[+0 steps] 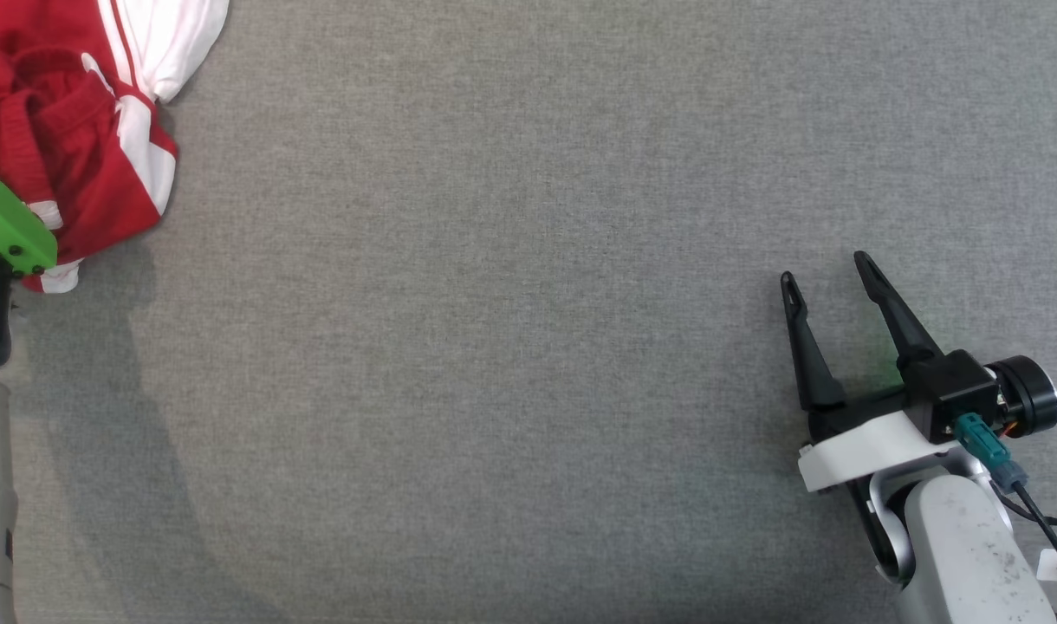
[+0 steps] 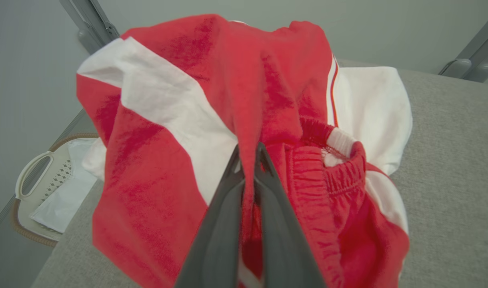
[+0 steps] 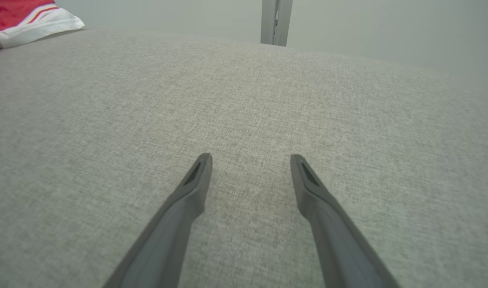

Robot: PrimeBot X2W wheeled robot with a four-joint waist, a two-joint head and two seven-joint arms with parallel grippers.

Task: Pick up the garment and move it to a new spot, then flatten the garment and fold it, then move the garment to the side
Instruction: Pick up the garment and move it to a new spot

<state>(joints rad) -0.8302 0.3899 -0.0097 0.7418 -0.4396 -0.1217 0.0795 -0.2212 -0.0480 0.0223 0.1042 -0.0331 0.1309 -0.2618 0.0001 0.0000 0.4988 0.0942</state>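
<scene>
A red and white garment [image 1: 78, 130] lies bunched at the far left of the grey table. In the left wrist view the garment [image 2: 180, 120] rises in a peak, and my left gripper [image 2: 249, 154] is shut on a red fold of it, the two dark fingers pinched around the cloth. The elastic waistband [image 2: 332, 176] shows to the right of the fingers. In the head view a green part of my left wrist [image 1: 9, 230] covers the garment's lower edge. My right gripper [image 1: 827, 273] rests open low at the right, far from the cloth, its fingertips [image 3: 202, 162] apart over bare fabric.
The grey cloth-covered table [image 1: 511, 347] stretches wide between the two arms. A pale laundry basket [image 2: 40, 188] holding white cloth stands on the floor beyond the table's left edge. A metal post [image 3: 276, 22] rises behind the far edge. A corner of the garment [image 3: 32, 20] shows far off.
</scene>
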